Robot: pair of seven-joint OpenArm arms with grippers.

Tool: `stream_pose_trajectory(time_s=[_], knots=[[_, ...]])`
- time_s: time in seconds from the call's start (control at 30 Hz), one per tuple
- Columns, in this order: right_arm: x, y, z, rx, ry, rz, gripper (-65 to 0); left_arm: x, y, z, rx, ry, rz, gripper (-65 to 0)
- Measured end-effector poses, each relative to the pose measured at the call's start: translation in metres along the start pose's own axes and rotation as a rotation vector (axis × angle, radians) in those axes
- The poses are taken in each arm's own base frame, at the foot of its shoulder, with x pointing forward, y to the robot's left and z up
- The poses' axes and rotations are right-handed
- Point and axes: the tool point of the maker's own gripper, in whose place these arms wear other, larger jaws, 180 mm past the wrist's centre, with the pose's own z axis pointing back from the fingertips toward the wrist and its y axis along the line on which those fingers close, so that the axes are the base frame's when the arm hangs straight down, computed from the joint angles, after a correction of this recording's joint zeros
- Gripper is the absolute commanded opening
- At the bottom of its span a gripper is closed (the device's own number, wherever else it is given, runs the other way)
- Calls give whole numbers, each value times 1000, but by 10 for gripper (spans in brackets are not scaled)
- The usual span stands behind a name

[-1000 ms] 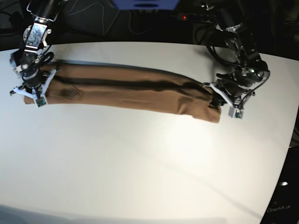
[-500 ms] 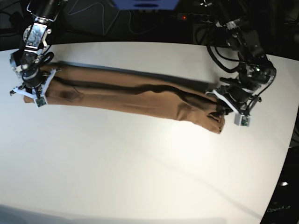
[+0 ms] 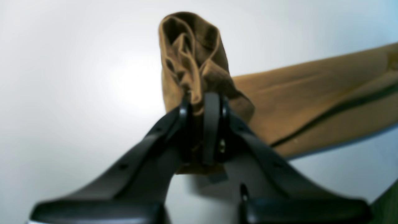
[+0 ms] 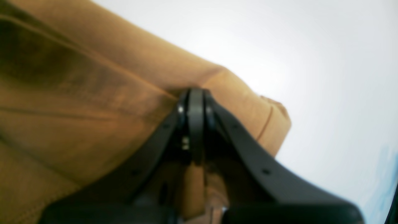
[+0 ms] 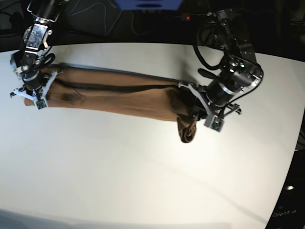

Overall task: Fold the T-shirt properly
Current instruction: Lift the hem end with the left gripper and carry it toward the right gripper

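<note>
The tan-brown T-shirt point(image 5: 119, 95) lies as a long narrow strip across the white table point(image 5: 143, 181). My left gripper point(image 5: 199, 116) is shut on the strip's right end, which is raised and bunched, with a crumpled lobe point(image 5: 186, 132) hanging below the fingers. In the left wrist view the gripper point(image 3: 200, 102) pinches folded cloth point(image 3: 192, 53), and the rest of the T-shirt point(image 3: 311, 102) runs off to the right. My right gripper point(image 5: 34, 94) is shut on the strip's left end, a little above the table. In the right wrist view its tips point(image 4: 194, 96) close on a fold of the T-shirt point(image 4: 77, 109).
The table's far edge point(image 5: 143, 44) borders a dark area with cables and a blue object point(image 5: 147, 4). The right table edge point(image 5: 298, 143) curves down near the left arm. Bare white surface fills the front half.
My left gripper has carried the T-shirt's right end up and leftward in the base view, bunching the cloth and shortening the strip. The right gripper and its end have stayed put.
</note>
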Motion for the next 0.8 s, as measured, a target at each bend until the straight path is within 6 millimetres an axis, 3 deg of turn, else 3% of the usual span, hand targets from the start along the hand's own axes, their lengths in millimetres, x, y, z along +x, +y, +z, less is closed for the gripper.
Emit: stream_pose_trajectory(time_s=[0.27,0.5,0.7,0.8], knots=[[0,0,0,0,0,0,-643,9,-34,-9,-84,-9,-52,-624],[0,0,0,0,0,0,-643,29,-91,-19,-226,-50,-112,-624],[0,0,0,0,0,0,-643,33,-128,-22,-291,-44,-119,-624],[0,0,0,-1,2,0,-643,24,-149,-29,-344,-15,-119,-624]])
